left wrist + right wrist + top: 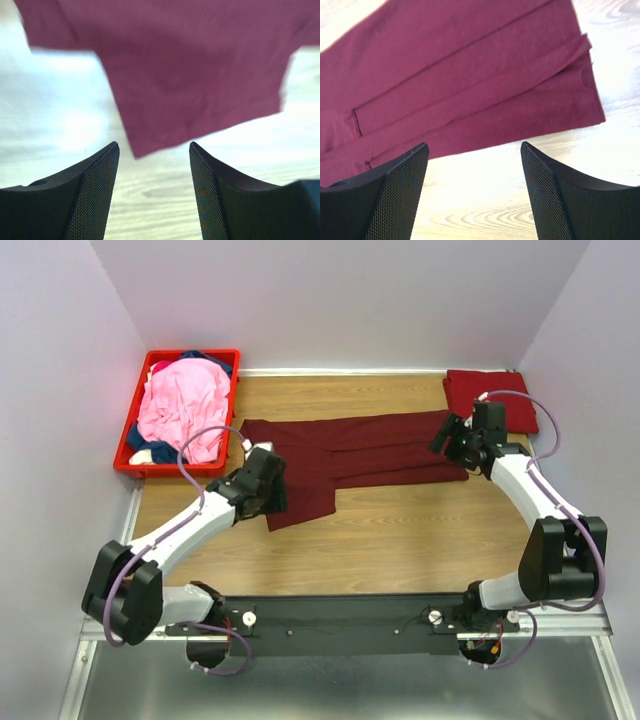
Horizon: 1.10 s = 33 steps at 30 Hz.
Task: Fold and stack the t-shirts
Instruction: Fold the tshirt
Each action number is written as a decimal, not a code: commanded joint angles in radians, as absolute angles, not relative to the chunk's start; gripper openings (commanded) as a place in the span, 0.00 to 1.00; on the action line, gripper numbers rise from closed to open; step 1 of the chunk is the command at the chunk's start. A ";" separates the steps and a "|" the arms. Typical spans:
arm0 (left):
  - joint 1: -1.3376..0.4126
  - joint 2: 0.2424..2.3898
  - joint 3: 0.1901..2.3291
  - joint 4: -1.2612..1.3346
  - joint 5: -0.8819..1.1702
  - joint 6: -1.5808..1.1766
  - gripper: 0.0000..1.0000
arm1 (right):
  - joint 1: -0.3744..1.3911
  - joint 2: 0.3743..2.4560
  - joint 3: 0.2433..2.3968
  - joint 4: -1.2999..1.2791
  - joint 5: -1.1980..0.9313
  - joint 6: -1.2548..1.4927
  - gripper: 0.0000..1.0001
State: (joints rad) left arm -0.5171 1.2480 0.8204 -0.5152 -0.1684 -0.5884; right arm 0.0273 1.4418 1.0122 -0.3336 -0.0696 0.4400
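My left gripper (154, 146) is part open and empty over the near-left corner of the maroon t-shirt (370, 452), which lies flat across the table (400, 540). My right gripper (474, 145) gapes wider, gripping nothing, over its right hem.

Left wrist: maroon shirt (200, 75) blurred, cut off at top edge. Right wrist: same shirt cut off top and left. Top view: left gripper (266, 483) hides part of near sleeve; jaw gaps too small to read. Navy shirt (134, 437) mostly buried under pink shirt (185, 405).
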 commanded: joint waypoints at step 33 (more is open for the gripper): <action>-0.483 1.865 1.571 -0.647 -0.376 -0.428 0.00 | 0.087 1.505 0.962 -0.319 -0.179 0.388 0.81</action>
